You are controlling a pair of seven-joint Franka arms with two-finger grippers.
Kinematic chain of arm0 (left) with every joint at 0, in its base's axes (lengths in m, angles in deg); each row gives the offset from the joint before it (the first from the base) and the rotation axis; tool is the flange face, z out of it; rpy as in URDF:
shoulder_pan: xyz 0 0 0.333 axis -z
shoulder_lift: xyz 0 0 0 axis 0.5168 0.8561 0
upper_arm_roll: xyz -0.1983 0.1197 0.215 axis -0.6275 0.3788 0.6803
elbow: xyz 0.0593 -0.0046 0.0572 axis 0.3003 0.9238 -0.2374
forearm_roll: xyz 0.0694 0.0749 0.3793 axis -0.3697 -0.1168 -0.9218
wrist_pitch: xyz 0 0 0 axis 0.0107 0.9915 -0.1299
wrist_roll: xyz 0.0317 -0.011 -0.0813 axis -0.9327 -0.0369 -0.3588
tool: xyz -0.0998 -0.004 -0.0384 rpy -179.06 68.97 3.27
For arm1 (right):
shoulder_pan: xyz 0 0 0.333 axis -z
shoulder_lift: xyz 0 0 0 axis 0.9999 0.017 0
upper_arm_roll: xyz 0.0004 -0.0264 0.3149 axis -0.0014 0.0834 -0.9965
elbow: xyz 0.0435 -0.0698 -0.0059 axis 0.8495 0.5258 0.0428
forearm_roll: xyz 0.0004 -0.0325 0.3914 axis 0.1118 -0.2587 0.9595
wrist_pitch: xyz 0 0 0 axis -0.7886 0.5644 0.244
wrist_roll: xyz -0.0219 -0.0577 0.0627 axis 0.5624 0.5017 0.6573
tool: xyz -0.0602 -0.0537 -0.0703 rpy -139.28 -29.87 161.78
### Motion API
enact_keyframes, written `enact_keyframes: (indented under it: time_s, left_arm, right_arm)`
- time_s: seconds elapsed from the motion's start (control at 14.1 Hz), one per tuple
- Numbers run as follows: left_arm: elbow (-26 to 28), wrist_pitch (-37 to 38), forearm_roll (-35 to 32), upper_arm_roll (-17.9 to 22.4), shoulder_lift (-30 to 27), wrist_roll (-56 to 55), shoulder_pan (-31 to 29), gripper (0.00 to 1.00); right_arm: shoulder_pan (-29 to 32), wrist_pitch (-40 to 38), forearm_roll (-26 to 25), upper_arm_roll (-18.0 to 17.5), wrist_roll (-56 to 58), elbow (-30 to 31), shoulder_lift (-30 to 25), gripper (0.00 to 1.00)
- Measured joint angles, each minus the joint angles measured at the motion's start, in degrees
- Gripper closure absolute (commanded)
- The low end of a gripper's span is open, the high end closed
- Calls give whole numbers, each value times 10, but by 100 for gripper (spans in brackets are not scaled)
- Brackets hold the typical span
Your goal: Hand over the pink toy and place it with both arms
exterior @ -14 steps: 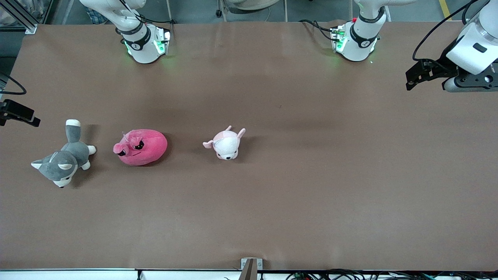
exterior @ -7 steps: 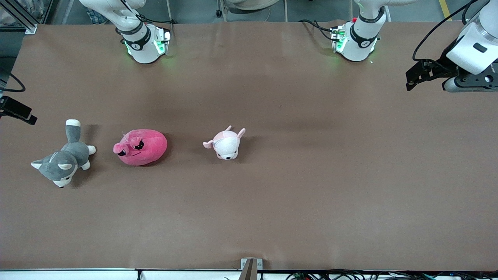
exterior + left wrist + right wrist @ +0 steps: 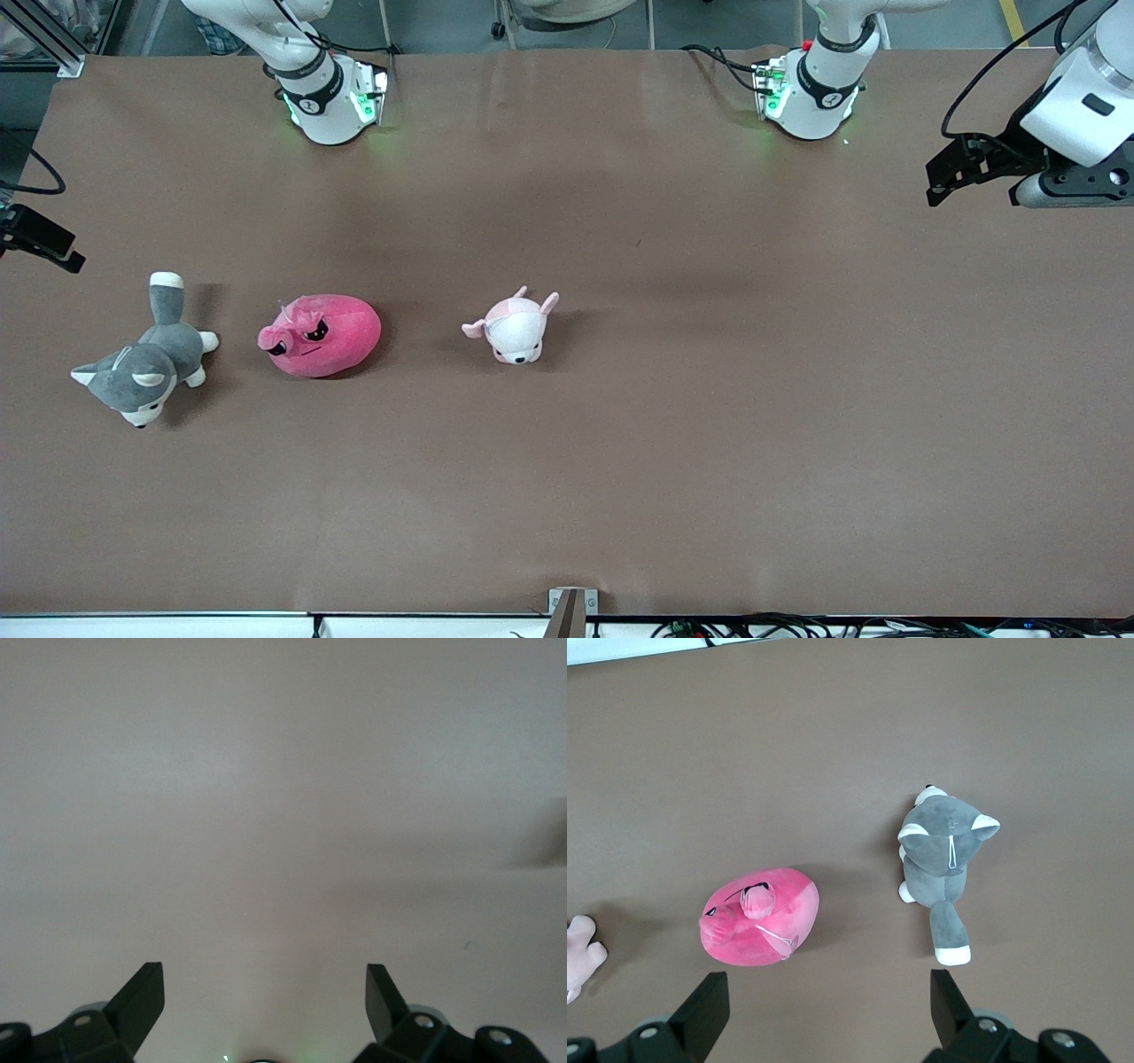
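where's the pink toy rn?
Pink toy lies on the table toward the right arm's end, between the grey dog and the pale pink plush, untouched.

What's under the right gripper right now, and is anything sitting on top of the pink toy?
The right gripper, jaws open, looks down on the pink toy and grey dog lying apart on the brown table. Nothing rests on the toy; its underside is hidden.
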Motion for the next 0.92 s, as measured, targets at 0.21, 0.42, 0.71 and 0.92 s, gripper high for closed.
enact_keyframes:
  time_s: [0.21,0.42,0.71,0.92]
  left_arm:
    - [0,0,0,0,1,0,0,0]
    - [0,0,0,0,4,0,0,0]
    - [-1,0,0,0,4,0,0,0]
    - [-1,0,0,0,4,0,0,0]
  right_arm:
    - [0,10,0,-6,0,24,-12,0]
    - [0,22,0,-9,0,69,-39,0]
    - [0,26,0,-9,1,81,-49,0]
    - [1,26,-1,-9,2,83,-49,0]
